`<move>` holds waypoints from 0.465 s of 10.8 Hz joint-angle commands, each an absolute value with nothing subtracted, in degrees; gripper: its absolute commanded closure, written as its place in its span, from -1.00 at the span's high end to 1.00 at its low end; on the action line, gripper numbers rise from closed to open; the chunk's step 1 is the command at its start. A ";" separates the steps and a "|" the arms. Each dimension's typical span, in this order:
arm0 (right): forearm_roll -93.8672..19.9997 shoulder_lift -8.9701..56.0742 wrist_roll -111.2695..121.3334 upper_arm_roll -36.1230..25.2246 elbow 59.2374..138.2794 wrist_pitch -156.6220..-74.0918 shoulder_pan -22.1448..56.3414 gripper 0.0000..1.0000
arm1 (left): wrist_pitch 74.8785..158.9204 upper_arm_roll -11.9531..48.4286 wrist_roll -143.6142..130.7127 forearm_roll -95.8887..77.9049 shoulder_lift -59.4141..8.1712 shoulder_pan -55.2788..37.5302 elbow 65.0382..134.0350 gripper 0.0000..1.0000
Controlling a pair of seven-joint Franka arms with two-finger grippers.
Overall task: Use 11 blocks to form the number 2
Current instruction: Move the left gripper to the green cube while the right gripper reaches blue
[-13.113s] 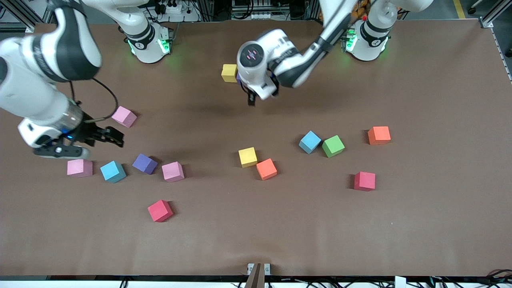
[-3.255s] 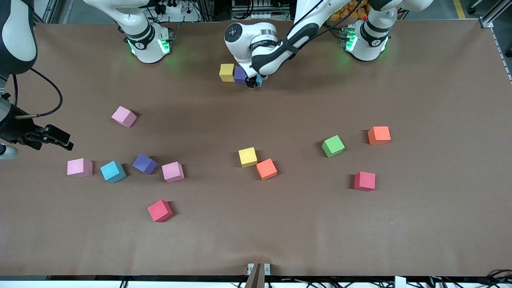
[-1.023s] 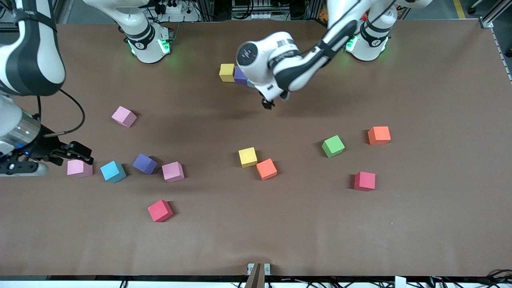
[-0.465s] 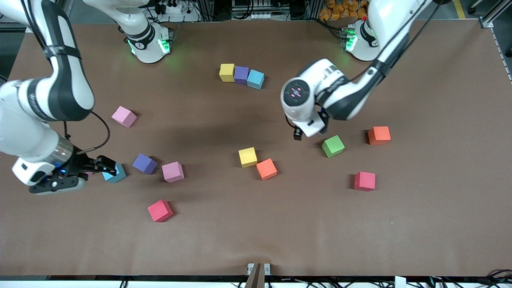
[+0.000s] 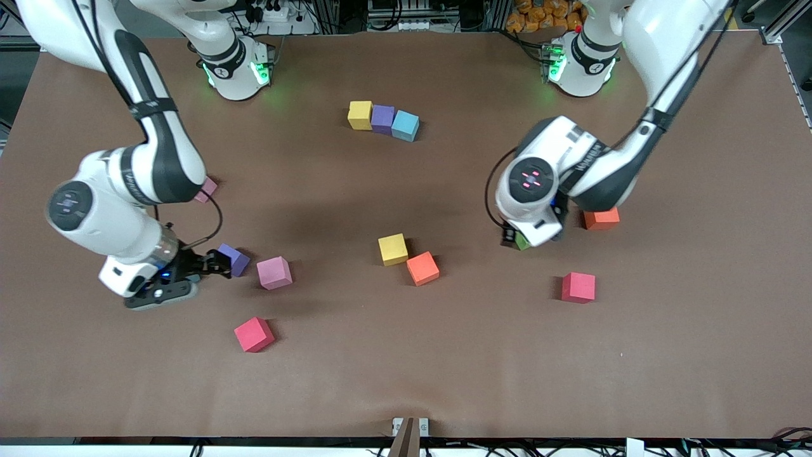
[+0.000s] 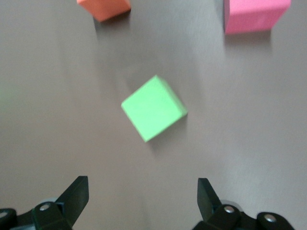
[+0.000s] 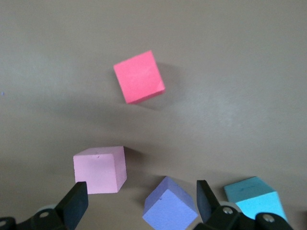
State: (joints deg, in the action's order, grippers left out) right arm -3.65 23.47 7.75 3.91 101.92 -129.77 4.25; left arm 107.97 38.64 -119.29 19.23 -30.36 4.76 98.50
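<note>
Left gripper (image 6: 141,203) hangs wide open over the green block (image 6: 153,108) at the front view's centre right — right gripper (image 7: 139,203), also spread wide, is over the purple block (image 7: 170,209) at centre left. Yellow-purple-blue row (image 5: 383,120) sits upper centre.

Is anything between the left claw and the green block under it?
Nothing visible. In the left wrist view the left claw hangs open over the green block, with only bare table between them. The orange block and the red block sit clear of it.
</note>
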 commanded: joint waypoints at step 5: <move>-4.48 30.23 4.24 4.04 102.30 -134.30 11.24 1.00 | 114.86 38.85 -119.35 17.93 -32.34 14.14 98.79 1.00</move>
